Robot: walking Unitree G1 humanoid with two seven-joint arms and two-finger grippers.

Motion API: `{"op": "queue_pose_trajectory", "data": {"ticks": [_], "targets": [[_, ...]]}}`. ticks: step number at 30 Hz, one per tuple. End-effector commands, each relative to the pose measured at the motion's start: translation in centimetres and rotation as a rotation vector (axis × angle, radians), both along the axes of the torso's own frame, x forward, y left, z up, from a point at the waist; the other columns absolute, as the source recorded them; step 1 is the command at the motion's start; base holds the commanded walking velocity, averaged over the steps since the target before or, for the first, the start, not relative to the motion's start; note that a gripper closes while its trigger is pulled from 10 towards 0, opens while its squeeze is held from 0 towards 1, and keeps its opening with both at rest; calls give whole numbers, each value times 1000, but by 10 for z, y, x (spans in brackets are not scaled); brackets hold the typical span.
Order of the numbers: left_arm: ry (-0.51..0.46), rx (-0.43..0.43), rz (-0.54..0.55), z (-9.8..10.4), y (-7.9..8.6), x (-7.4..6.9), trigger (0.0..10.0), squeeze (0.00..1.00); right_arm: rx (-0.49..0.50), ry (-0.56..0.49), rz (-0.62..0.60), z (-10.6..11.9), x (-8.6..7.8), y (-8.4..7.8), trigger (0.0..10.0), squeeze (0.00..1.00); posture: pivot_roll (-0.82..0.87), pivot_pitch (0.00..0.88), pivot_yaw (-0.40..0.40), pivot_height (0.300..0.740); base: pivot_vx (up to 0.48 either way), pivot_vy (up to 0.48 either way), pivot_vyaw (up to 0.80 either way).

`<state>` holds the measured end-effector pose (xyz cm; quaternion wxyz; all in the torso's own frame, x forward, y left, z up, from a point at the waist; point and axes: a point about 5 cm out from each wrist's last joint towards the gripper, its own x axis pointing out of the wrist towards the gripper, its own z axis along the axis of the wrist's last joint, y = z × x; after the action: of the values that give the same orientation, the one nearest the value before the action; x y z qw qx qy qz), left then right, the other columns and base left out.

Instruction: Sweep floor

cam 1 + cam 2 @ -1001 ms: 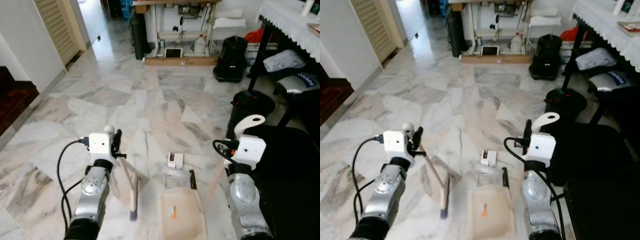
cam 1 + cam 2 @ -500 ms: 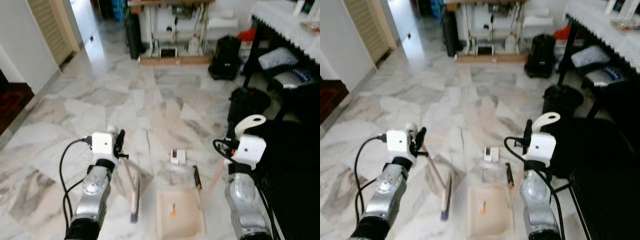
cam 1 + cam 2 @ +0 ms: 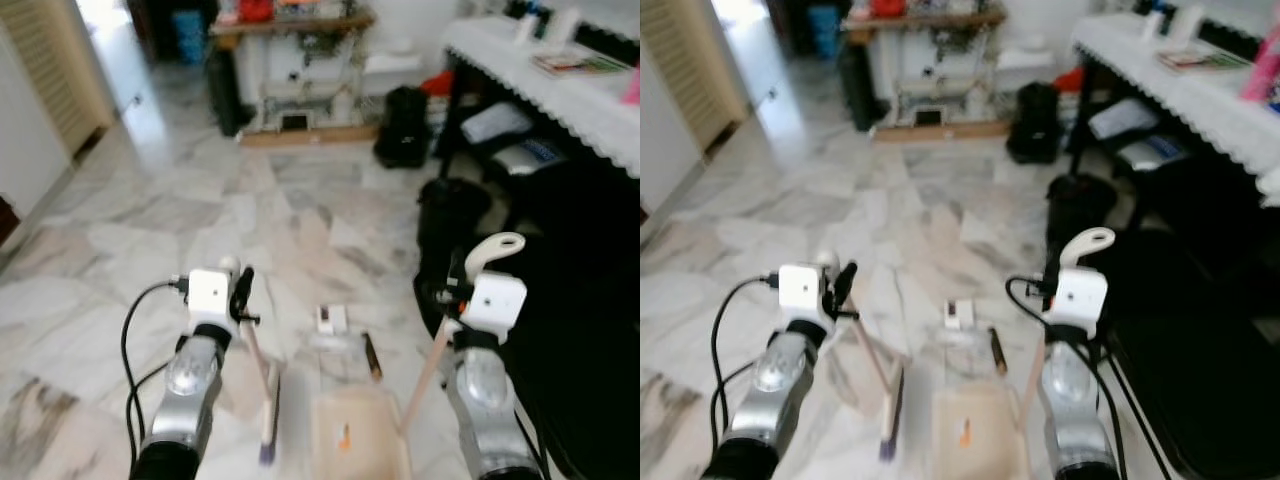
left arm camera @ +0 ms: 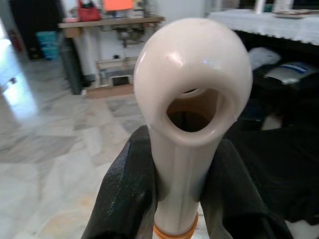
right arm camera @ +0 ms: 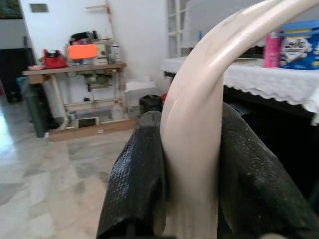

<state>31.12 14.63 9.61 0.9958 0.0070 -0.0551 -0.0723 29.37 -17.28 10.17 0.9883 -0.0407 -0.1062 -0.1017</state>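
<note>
The head views are soft with blur, so fine detail on the marble floor [image 3: 150,210] is hard to read. The left gripper [image 4: 174,199] is clamped on the cream handle of a small broom [image 3: 266,400]; in the left wrist view its 2 black fingers [image 4: 124,194] press against either side of the handle, just below the handle's looped end with its hanging hole, and an orange band at the bottom edge is cut off by the frame. From the head, the broom slants down from that gripper to a bristle head resting on the floor, its tip a blurred purplish smudge.

The right gripper [image 5: 192,174] is closed on the curved cream handle of the dustpan [image 3: 360,440]; its 2 fingers [image 5: 134,179] squeeze the handle from both sides, and the handle's upper end runs out of the wrist picture. The dustpan's long shaft slopes down to a beige pan lying flat on the floor between the 2 arms, just beside the broom head; its near edge is cut off by the frame. A small orange speck [image 3: 345,436] lies inside the pan, too blurred to identify.

Just beyond the pan's far lip sit a small white box-like scrap [image 3: 329,319] and a thin dark stick-shaped item [image 3: 371,355], with a pale translucent scrap between them that I cannot make out. To the right stands a dark table with a white lace cloth [image 3: 560,90], and a black bag [image 3: 402,125] sits on the floor further off.
</note>
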Motion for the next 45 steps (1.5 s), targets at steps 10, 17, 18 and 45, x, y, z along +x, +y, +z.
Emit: {"op": "queue_pose_trajectory", "data": {"ticks": [10,17,18,45], "targets": [[-57,3,-6,13,-4,4,10000,0,-3,-52,6,11,3,1,10000,0,-7,0,61,740,285,0,0],[-58,2,0,13,-4,4,10000,0,-45,-62,39,13,4,6,10000,0,-5,0,59,740,292,0,305],[-57,2,-1,13,-4,4,10000,0,-43,-62,38,13,4,6,10000,0,-5,0,59,740,292,0,800],[-59,5,1,14,-4,5,10000,0,-25,-61,54,12,5,8,10000,0,-3,0,61,740,293,0,0]]}}
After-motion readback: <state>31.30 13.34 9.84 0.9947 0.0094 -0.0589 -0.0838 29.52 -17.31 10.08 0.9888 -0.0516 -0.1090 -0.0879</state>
